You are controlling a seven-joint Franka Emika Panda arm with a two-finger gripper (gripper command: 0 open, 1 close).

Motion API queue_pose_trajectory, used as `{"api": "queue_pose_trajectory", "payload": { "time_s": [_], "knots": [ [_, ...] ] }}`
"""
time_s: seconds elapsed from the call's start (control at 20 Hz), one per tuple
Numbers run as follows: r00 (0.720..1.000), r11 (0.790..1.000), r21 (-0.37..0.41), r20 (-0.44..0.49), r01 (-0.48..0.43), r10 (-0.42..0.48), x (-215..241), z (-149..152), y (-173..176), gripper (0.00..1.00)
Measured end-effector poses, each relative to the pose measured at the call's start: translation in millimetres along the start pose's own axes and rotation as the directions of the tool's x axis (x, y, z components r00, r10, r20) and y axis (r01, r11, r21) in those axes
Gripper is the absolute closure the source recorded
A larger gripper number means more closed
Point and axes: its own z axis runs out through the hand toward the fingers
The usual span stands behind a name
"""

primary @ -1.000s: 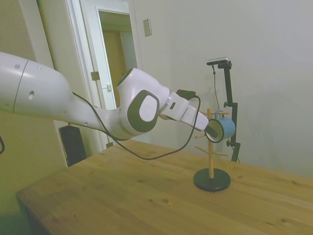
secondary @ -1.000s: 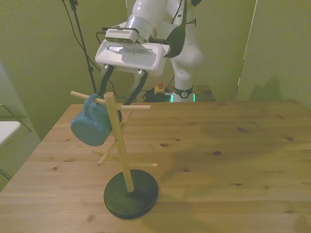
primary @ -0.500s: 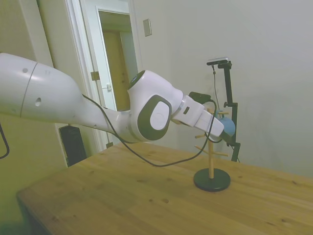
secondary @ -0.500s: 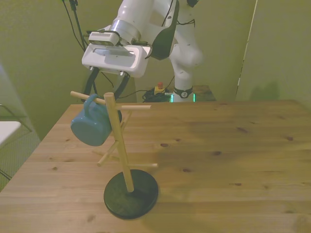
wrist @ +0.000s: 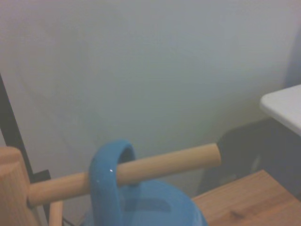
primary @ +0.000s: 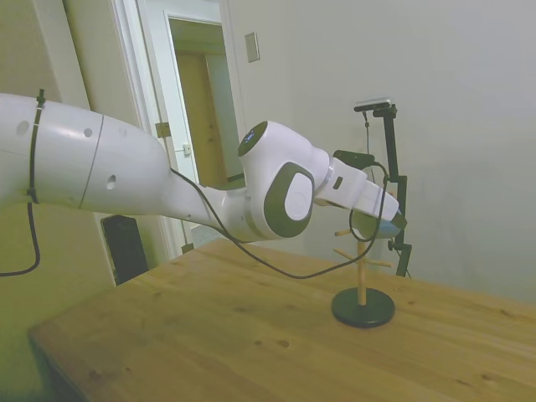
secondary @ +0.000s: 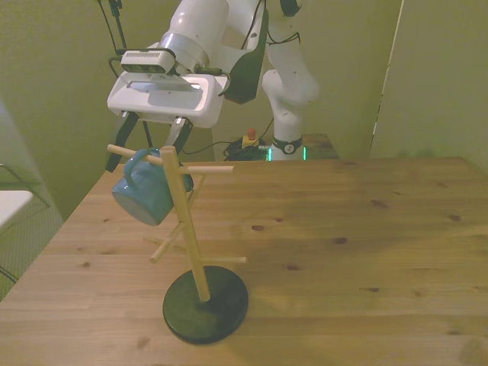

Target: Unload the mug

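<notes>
The mug [secondary: 145, 196] hangs by its loop handle [wrist: 109, 181] on an upper peg [wrist: 141, 172] of the wooden rack [secondary: 187, 229], on the front view's left of the post, tilted, with its body below the peg. In the wrist view you see the handle threaded over the peg, not far from the post, and a free length of peg beyond it. So the mug must slide along the peg, outward toward its free tip, before it comes off.

The gripper [secondary: 146, 145] is just above and behind the mug. Its two dark fingers [secondary: 116, 149] point down, spread apart, one on each side of the handle region, and they hold nothing. I cannot tell whether they touch the mug.

The rack stands on its dark round base [secondary: 206, 303] on the tabletop [secondary: 366, 252], near the front edge. In my judgement, you should close on the mug and then move along the peg's axis.
</notes>
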Motion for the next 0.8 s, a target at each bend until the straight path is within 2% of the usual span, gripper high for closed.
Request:
{"api": "queue_pose_trajectory", "payload": {
  "time_s": [0.05,0.1,0.3,0.8],
  "knots": [
    [1.0,1.0,0.008,-0.006,0.006,-0.006,0.5,4.6,-1.0,0.0],
    [1.0,1.0,0.012,-0.008,0.012,-0.012,0.1,9.5,-1.5,1.0],
    [1.0,0.999,0.029,-0.002,0.015,-0.015,-3.4,23.3,-5.4,1.0],
    [0.999,0.999,0.034,-0.023,0.04,-0.039,-4.2,26.5,-5.9,1.0]
  ]
}}
